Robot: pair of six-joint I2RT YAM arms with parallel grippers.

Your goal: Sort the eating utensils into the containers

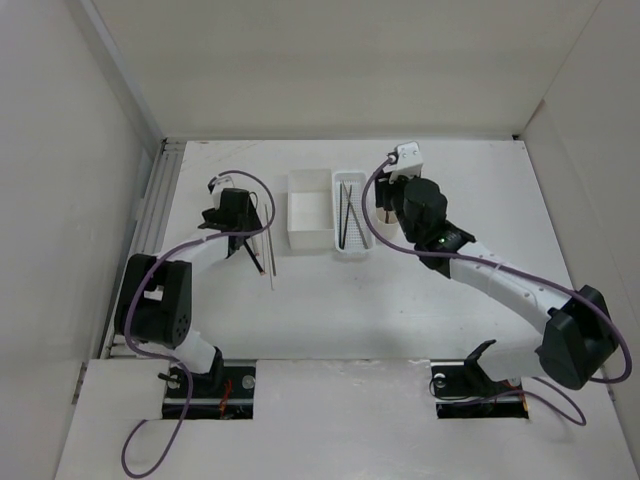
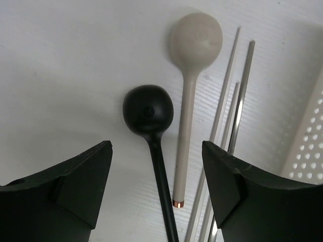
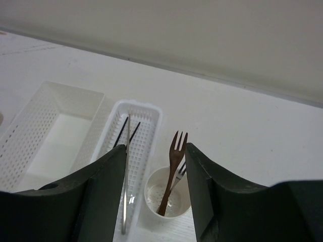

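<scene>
In the left wrist view a black spoon (image 2: 149, 111) and a beige spoon (image 2: 194, 45) lie side by side on the table, with thin pale chopsticks (image 2: 237, 101) just right of them. My left gripper (image 2: 156, 146) hangs open above both spoon handles, holding nothing. Seen from above, it (image 1: 248, 245) is left of the white square box (image 1: 310, 210). My right gripper (image 3: 156, 151) is open over the small round cup (image 3: 151, 194), where a brown fork (image 3: 174, 156) and a second fork (image 3: 180, 174) stand. The narrow perforated tray (image 3: 146, 131) holds dark and silvery chopsticks (image 3: 126, 166).
A perforated white container wall (image 2: 308, 146) rises at the right edge of the left wrist view, close to the chopsticks. Purple cables (image 1: 250, 178) loop over both arms. White walls enclose the table on three sides, and a ribbed rail (image 1: 160, 200) runs along its left edge.
</scene>
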